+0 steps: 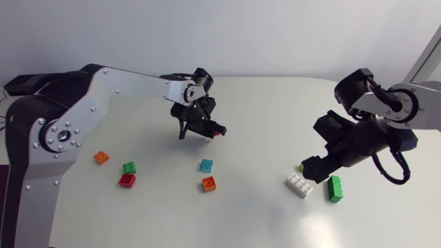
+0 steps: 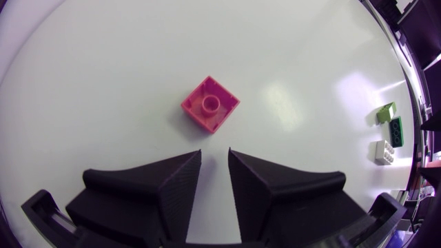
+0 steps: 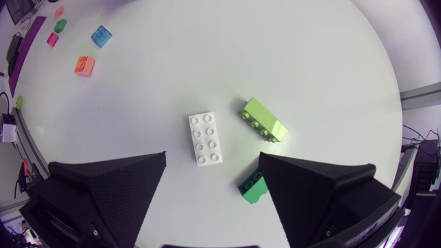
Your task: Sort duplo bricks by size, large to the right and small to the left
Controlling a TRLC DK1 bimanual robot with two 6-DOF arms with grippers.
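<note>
Two robot arms work over a pale counter [image 1: 262,103] scattered with toy bricks.

The left arm comes in from the left side and reaches to the middle of the counter. Its claw [image 2: 214,164] points down, the two fingers parted by a narrow gap with nothing between them. A small pink brick [image 2: 210,103] lies upside down on the counter just ahead of the fingertips, not touching them.

The right arm is over the right side of the counter. Its claw [image 3: 213,169] is spread wide and holds nothing. Three large bricks lie close together beneath it. A white brick [image 3: 207,138] sits in the gap between the fingers. A lime brick [image 3: 264,119] lies on its side just beside the white one. A dark green brick [image 3: 252,187] is partly hidden behind one finger.

Five small bricks lie on the left half of the counter, well apart from the large ones. An orange brick [image 1: 101,158] is furthest left. Near it are a green brick [image 1: 129,167] and a red brick [image 1: 127,180], almost touching each other. Closer to the middle are a blue brick [image 1: 206,165] and a second orange brick [image 1: 209,183].
</note>
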